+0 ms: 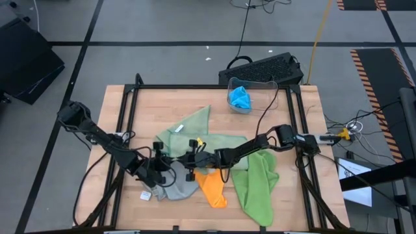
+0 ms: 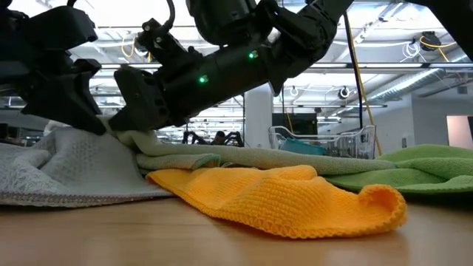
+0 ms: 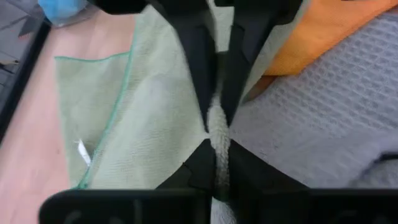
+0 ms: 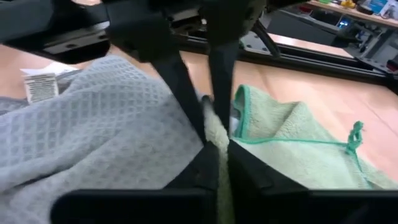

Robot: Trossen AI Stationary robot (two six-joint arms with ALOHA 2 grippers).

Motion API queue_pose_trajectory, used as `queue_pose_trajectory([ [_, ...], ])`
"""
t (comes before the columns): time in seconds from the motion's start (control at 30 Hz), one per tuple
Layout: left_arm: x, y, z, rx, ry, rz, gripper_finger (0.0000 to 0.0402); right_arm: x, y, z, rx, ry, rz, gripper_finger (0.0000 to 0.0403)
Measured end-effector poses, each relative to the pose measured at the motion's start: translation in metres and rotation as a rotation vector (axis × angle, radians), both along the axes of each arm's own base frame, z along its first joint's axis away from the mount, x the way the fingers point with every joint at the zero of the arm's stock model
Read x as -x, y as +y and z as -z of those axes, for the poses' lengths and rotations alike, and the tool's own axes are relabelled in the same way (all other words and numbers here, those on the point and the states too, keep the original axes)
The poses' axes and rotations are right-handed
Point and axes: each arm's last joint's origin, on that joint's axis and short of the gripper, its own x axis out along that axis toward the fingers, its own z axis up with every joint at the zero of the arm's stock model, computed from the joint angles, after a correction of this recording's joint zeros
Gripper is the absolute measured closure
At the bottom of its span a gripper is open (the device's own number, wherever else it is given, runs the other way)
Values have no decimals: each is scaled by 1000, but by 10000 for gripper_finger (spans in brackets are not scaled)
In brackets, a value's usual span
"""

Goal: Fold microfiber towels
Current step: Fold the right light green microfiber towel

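- Both grippers meet over the towel heap about midway between the table's [image 1: 117, 97] front and far edges, mid-width.
- The right gripper [image 4: 216, 134] is clamped on a fold of the sage green towel [image 1: 188, 129], right where it meets the grey towel [image 1: 174, 188].
- The left gripper [image 3: 217, 127] pinches that same pale ridge of cloth, fingers nearly closed.
- The orange towel [image 1: 213, 188] and lime green towel [image 1: 259, 185] lie alongside; a blue towel [image 1: 240, 97] sits in the clear bin [image 1: 260, 84] by the far edge.
- This looks like the pick-up stage: next, one gripper should yield so the sage towel lifts free to be spread.
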Motion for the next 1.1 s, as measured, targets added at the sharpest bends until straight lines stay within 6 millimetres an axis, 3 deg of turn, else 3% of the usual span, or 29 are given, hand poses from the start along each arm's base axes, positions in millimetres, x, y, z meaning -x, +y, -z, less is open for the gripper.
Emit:
queue_pose_trajectory([
  [0.17, 8, -1, 2, -12, 10, -46, 299, 0, -3, -2, -14, 5, 15, 394],
  [0.37, 29, -2, 9, 29, 43, -175, 216, 5, -5, -25, 3, 12, 69, 399],
  [0.5, 31, -4, 7, -27, -30, -177, 183, 11, -7, -40, 10, 49, 96, 400],
  [0.77, 12, -4, -3, -210, -177, -119, 172, 15, -8, -53, -3, 57, 103, 401],
  [1.1, -11, 19, -4, -229, -71, -92, 172, 17, -7, -60, -4, 57, 98, 402],
])
